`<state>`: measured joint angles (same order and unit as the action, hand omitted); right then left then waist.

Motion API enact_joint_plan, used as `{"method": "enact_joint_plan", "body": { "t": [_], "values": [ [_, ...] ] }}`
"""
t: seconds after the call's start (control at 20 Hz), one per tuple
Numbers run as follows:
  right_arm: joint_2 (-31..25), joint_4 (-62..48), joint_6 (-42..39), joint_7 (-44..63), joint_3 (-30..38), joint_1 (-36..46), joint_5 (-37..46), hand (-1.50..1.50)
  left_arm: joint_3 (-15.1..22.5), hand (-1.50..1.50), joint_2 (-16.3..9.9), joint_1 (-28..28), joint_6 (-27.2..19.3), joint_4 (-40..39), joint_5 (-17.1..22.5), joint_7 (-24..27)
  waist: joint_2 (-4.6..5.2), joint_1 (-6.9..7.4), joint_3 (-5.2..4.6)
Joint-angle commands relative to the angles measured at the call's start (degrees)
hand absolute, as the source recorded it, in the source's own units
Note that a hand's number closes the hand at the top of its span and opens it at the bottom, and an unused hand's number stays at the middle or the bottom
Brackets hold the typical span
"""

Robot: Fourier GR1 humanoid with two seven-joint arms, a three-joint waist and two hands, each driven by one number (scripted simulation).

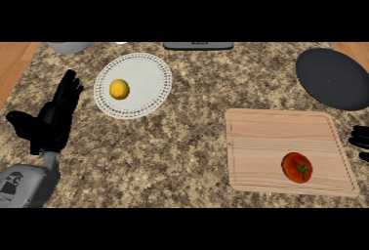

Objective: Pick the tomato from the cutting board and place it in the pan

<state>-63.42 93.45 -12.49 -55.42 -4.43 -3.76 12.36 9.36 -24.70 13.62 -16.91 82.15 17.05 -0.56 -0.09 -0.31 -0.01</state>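
Your right hand point(360, 141) is barely in the head view, just dark fingertips poking in at the right edge beside the cutting board point(288, 132); you can't tell from this whether it's spread or curled. Your left hand point(54, 114) rests at the left side of the counter point(180, 146), fingers straight and pointing up, holding nothing.

The tomato point(297, 167) sits on the cutting board, down in its lower right part, nobody touching it, stem end facing up. The pan point(333, 78) waits beyond the board's far right corner, dark and round, well apart from the tomato.

Now, that tomato: expect it to be light, round and smooth-skinned, so it'll likely roll or slip if you nudge it from one side. It's soft too, so it could bruise. Best bet is to come from above and wrap around its widest middle, thumb opposite the fingers.

Off to the left there's a white plate point(148, 73) with a lemon point(119, 89) on it; leave that alone.
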Motion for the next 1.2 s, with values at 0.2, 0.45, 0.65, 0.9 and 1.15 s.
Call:
{"method": "enact_joint_plan", "body": {
  "t": [0.2,0.45,0.65,0.9,1.15],
  "values": [
    [6.43,-0.98,-2.66,6.38,0.08,2.61,6.68,-1.50,-2.43,0.00,0.68,-3.72,3.41,4.06,-1.50,-1.01,0.01,0.54,0.00],
    [8.73,-6.43,-2.41,0.63,-2.29,4.50,14.31,-1.50,-4.57,0.00,2.94,0.99,4.82,-1.91,-2.50,-0.48,0.13,0.34,0.01],
    [12.44,-8.54,-3.64,3.32,-6.84,9.78,18.13,-1.50,-5.83,0.00,2.82,1.78,5.73,-3.03,-3.27,-0.23,0.24,0.76,0.01],
    [13.17,-3.62,-1.49,3.15,-6.66,3.57,21.90,-1.50,-4.39,0.00,5.18,-5.25,4.34,1.67,-6.54,0.91,-0.03,0.17,0.00],
    [18.09,-4.57,-3.22,6.44,-6.45,8.04,27.96,-1.50,-6.78,0.00,6.59,-1.10,6.14,-0.48,-7.75,-0.28,0.07,0.28,0.00]
  ]
}}
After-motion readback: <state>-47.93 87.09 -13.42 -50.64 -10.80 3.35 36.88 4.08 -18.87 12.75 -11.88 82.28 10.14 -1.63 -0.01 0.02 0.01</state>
